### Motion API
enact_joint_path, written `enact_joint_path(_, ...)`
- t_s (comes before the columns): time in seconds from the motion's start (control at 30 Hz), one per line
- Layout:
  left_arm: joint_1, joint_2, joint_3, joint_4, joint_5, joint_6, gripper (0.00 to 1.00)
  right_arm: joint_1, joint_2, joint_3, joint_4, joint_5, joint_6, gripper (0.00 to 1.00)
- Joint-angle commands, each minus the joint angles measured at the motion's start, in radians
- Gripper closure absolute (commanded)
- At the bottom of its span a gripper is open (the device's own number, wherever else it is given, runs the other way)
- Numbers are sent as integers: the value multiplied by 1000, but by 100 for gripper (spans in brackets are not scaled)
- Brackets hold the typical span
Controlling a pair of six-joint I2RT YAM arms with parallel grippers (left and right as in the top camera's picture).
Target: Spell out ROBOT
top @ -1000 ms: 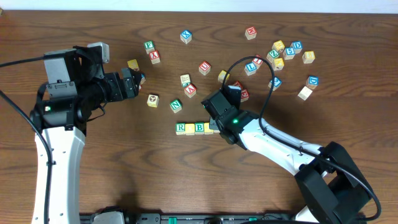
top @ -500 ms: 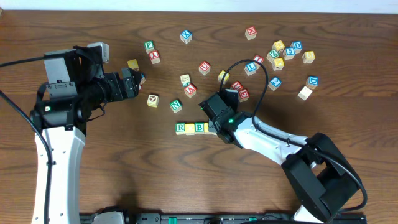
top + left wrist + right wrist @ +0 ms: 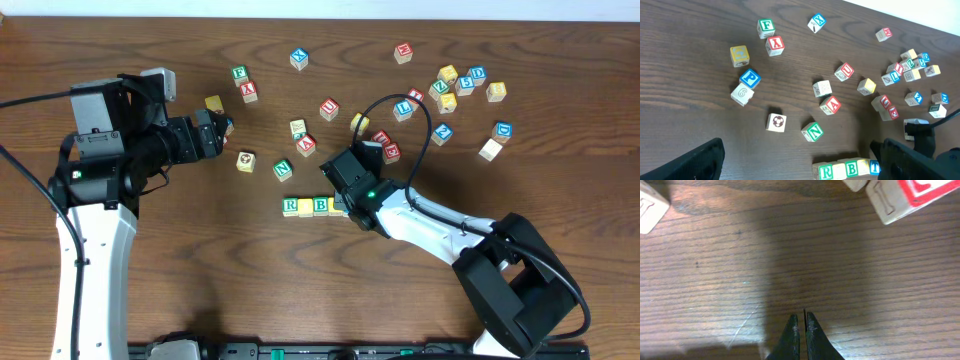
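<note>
Spreading across every view is the brown wooden counter point(image 3: 200, 290), strewn with lettered wooden blocks. The left arm point(image 3: 95, 235) rises along the left side and bends in towards the blocks, while the right arm point(image 3: 440, 225) reaches from the lower right corner to the middle. The left pincer point(image 3: 216, 130) hangs wide open with nothing in it; its wrist camera shows the two dark fingers point(image 3: 700, 160) far apart at the lower corners, above the scattered blocks. The right pincer point(image 3: 804, 316) is closed, its tips pressed together on nothing, over bare wood. The task's row point(image 3: 313, 206) lies near the middle of the counter, and from overhead the right arm's wrist covers its right end. Seen from the left wrist, the row reads a green R point(image 3: 826, 173), a pale block whose letter I cannot read, a B point(image 3: 852, 169), another pale block and a T point(image 3: 863, 166), side by side and touching. Just beyond the row sit a tilted green N point(image 3: 812, 131) and a football block point(image 3: 776, 122). Farther left a blue P point(image 3: 749, 78) touches a 6 point(image 3: 740, 93). A dense cluster point(image 3: 462, 85) of blocks lies at the far right of the counter.
</note>
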Motion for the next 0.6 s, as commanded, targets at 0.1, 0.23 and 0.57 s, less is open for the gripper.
enact_joint_path(0.1, 3, 0, 24, 0, 13, 9, 2, -33, 2, 8, -62, 82, 3, 99)
enact_joint_path(0.23, 3, 0, 24, 1, 13, 10, 2, -48, 0, 19, -165, 75, 53, 99)
enact_joint_path(0.57, 3, 0, 24, 0, 13, 9, 2, -20, -37, 26, -288, -28, 53, 99)
